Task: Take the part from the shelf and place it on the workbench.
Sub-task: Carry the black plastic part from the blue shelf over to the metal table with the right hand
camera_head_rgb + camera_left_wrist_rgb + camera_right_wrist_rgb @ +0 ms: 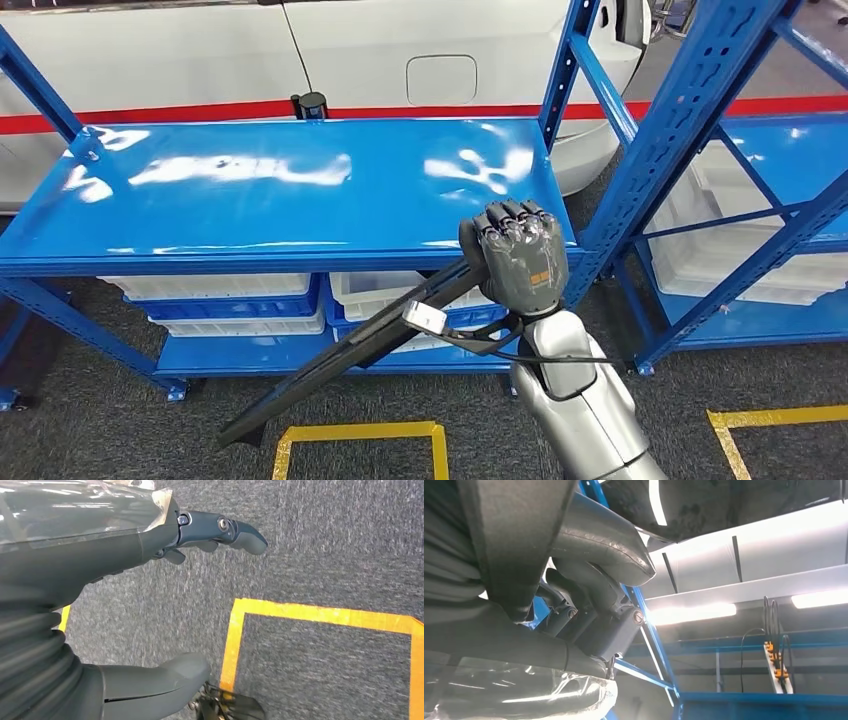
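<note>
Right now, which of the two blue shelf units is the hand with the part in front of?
The nearer blue rack with the bare glossy top; the right hand grips the long black part at its front edge. The other rack stands apart, right.

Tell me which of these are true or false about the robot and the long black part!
1. The right hand holds the long black part. True.
2. The part lies flat on the blue shelf. False: it hangs slanted in front of the shelf, its far end down near the floor.
3. The left hand holds a white bin. False: it holds nothing, fingers apart over grey carpet.
4. Yellow tape marks the floor. True.
5. White bins sit under the top shelf. True.
</note>
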Controlling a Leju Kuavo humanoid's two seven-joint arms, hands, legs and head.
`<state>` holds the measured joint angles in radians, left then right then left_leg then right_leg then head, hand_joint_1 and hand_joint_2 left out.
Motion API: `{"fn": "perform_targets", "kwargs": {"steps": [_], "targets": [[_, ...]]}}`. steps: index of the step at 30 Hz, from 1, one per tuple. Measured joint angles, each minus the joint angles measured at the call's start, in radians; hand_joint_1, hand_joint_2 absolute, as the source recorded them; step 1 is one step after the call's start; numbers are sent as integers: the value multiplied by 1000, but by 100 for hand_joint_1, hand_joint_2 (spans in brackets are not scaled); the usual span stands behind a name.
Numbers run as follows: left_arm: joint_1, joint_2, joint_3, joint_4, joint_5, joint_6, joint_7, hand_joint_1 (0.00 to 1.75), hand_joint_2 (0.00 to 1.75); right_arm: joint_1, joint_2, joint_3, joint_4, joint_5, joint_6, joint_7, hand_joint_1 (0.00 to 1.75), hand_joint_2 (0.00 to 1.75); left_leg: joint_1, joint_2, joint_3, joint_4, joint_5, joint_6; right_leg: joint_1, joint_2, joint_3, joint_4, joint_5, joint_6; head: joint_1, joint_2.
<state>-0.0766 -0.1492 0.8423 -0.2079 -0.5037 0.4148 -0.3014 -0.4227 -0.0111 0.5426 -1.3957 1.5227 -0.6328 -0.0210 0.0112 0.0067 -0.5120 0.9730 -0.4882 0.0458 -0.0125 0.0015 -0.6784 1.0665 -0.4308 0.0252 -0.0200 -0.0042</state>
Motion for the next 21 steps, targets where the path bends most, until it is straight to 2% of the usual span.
{"fn": "perform_targets", "kwargs": {"steps": [2, 3, 4, 5, 6, 7, 8, 9, 10, 12, 13, 14, 15, 16, 17, 18, 19, 20, 21], "targets": [[0, 0, -1, 0, -1, -3, -1, 0, 175, 7, -6, -4, -2, 6, -1, 2, 175, 175, -1, 3, -25, -2, 22, 4, -1, 0, -35, 119, -88, -9, 10, 0], [1, 0, -2, 0, -1, -4, -1, 0, 175, 12, -8, -5, -2, 8, -1, 3, 175, 175, -1, 5, -38, -1, 32, 3, -1, 0, -46, 180, -115, -6, 14, 0], [1, -1, -2, 0, -1, -4, -1, 0, 175, 17, -10, -5, -2, 11, -1, 3, 175, 175, -1, 6, -50, 1, 43, 2, -1, 0, -46, 219, -120, 3, 16, 0], [1, -1, -4, 0, -1, -4, -1, 0, 175, 21, -12, -6, -2, 12, -2, 3, 175, 175, -1, 7, -62, 3, 52, 0, -2, 0, -27, 223, -107, 15, 18, 0], [1, -2, -5, 0, -1, -5, -1, 0, 175, 23, -13, -6, -3, 13, -2, 3, 175, 175, -1, 8, -72, 6, 60, -2, -3, -1, 6, 196, -87, 26, 19, 0], [1, -3, -7, 0, -1, -5, -2, 0, 175, 24, -14, -6, -3, 14, -2, 3, 175, 175, -1, 8, -82, 11, 66, -6, -5, -1, 58, 126, -71, 32, 21, 0], [1, -3, -8, 0, -1, -6, -2, 0, 175, 24, -14, -6, -4, 16, -2, 3, 175, 175, -2, 8, -91, 18, 70, -10, -4, -1, 114, 50, -68, 32, 22, 0], [0, -3, -9, 0, -2, -7, -3, 0, 175, 24, -13, -7, -4, 18, -2, 4, 175, 175, -4, 8, -99, 23, 74, -15, -3, -1, 154, -13, -73, 28, 23, 0], [0, -3, -9, 0, -3, -8, -4, 0, 175, 24, -13, -8, -5, 21, -3, 5, 175, 175, -6, 8, -105, 28, 79, -20, 0, 0, 180, -59, -82, 22, 23, 0], [0, -4, -10, 0, -6, -10, -4, 0, 175, 25, -13, -9, -6, 26, -3, 7, 175, 175, -8, 8, -112, 31, 88, -29, 4, 2, 180, -73, -88, 15, 21, 0], [0, -4, -11, 0, -8, -11, -4, 0, 175, 26, -12, -9, -6, 30, -3, 8, 175, 175, -7, 7, -115, 31, 92, -33, 1, 3, 174, -74, -85, 9, 20, 0], [0, -3, -11, 0, -10, -13, -4, 0, 175, 27, -12, -9, -8, 33, -4, 10, 175, 175, -6, 5, -121, 36, 88, -37, -3, 2, 170, -74, -80, -1, 19, 0], [1, -3, -12, 0, -11, -14, -4, 0, 175, 29, -10, -9, -10, 38, -4, 11, 175, 175, -3, 4, -131, 53, 69, -42, -6, 1, 164, -75, -73, -13, 16, 0], [1, -3, -13, 0, -12, -16, -3, 0, 175, 29, -8, -9, -12, 41, -4, 14, 175, 175, -1, 1, -148, 87, 38, -48, -10, 0, 157, -77, -64, -26, 12, 0], [1, -3, -13, 0, -12, -17, -3, 0, 175, 30, -6, -9, -14, 44, -4, 15, 175, 175, 1, -1, -171, 144, -7, -54, -10, -2, 149, -77, -56, -35, 9, 0], [1, -3, -14, 0, -13, -18, -3, 0, 175, 31, -4, -9, -15, 45, -4, 17, 175, 175, 2, -2, -195, 212, -50, -59, -10, -2, 139, -76, -48, -41, 5, 0], [1, -3, -14, 0, -14, -19, -3, 0, 175, 33, -4, -9, -15, 46, -3, 18, 175, 175, 3, -4, -214, 275, -79, -63, -9, -2, 130, -76, -41, -42, 3, 0], [2, -3, -14, 0, -15, -21, -3, 0, 175, 35, -4, -10, -16, 46, -3, 21, 175, 175, 5, -4, -221, 316, -92, -66, -8, -3, 121, -75, -34, -41, 2, 0], [2, -3, -15, 0, -18, -24, -3, 0, 175, 39, -5, -10, -17, 46, -2, 26, 175, 175, 6, -5, -209, 318, -84, -66, -8, -3, 114, -75, -28, -38, 1, 0]]}}
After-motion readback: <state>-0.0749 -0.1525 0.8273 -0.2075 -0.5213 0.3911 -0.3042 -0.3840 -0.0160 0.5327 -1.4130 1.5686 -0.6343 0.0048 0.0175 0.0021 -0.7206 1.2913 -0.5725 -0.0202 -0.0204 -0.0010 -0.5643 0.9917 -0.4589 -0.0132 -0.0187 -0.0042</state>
